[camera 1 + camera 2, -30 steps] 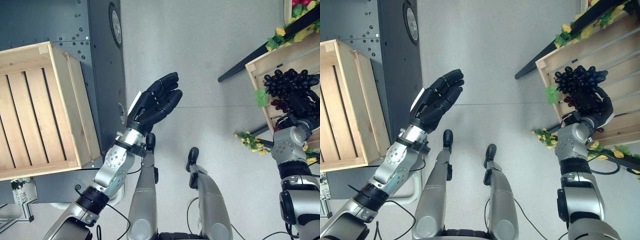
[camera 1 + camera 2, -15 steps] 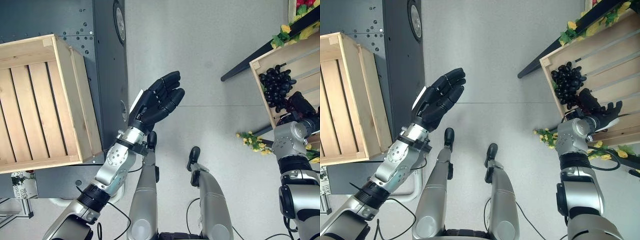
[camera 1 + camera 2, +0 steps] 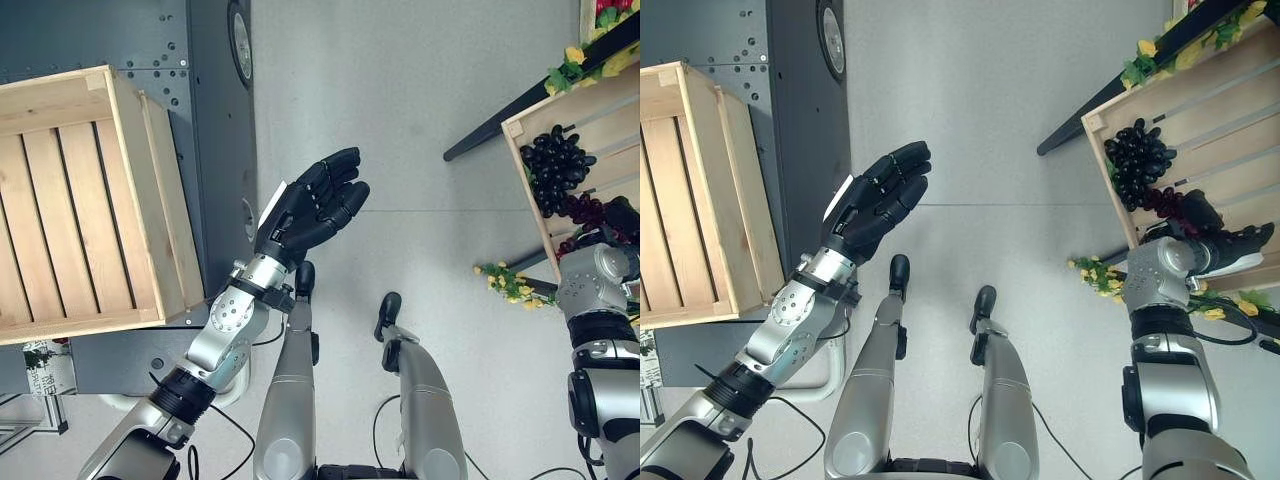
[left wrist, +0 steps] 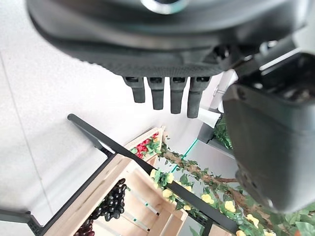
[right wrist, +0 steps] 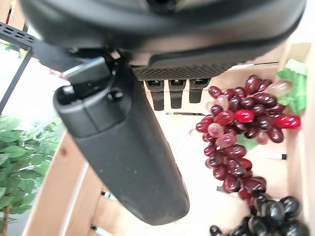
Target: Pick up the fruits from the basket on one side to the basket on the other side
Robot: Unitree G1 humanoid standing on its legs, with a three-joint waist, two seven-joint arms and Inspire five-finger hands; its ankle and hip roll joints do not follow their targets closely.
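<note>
Right hand hangs over the crate at 3 o'clock, fingers straight, holding nothing; crate's cut off at the edge. Black grapes and red grapes lie inside. Left hand sits mid-air, wide open.

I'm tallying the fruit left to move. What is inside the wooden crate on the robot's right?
The right crate holds a black grape bunch and a red grape bunch. The open right hand hovers over the crate and covers part of its floor.
</note>
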